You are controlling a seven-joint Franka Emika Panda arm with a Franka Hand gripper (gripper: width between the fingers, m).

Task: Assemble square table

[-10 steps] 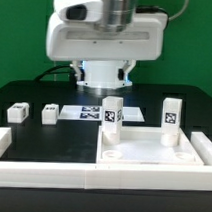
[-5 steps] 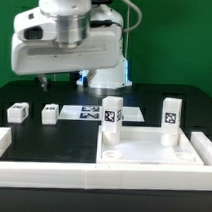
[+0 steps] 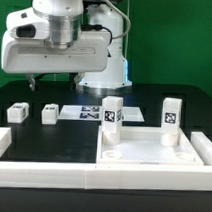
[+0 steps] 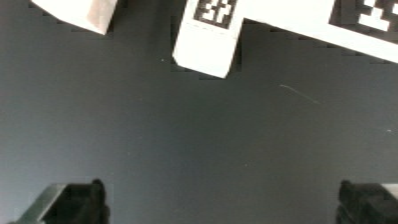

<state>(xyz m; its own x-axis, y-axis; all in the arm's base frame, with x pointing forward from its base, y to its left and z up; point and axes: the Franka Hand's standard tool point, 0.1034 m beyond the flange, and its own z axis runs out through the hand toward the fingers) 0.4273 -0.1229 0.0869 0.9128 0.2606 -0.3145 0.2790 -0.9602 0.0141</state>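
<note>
**Task parts.** The large white plastic square slab [image 3: 152, 154] with raised rim lies flat on the black bench [image 3: 53, 137], on the exterior view's right. It sits inside the long white border rails [image 3: 41, 172].

Two white tagged legs stand upright along the slab's far edge:
- The first upright leg [image 3: 113, 114] stands at the corner toward the exterior view's left.
- The second upright leg [image 3: 172, 114] stands toward the exterior view's right.

Two more small white block-like legs lie on the bench on the exterior view's left, well apart from the slab. The outer loose leg [image 3: 17, 113] and the inner loose leg [image 3: 50, 114] are near each other but not touching.

The marker board [image 3: 92, 112] lies flat behind the first upright leg.

**Arm.** The white robot arm [image 3: 57, 47] hangs above the bench on the exterior view's left, over the area of the loose legs.

**Fingers.** In the wrist view the two dark fingers [image 4: 71, 203] stand wide apart. Nothing is between them, and only bare bench shows there. A white tagged piece [image 4: 210, 40] lies ahead of the fingers, clear of both. Which part it is cannot be told from this view.
</note>
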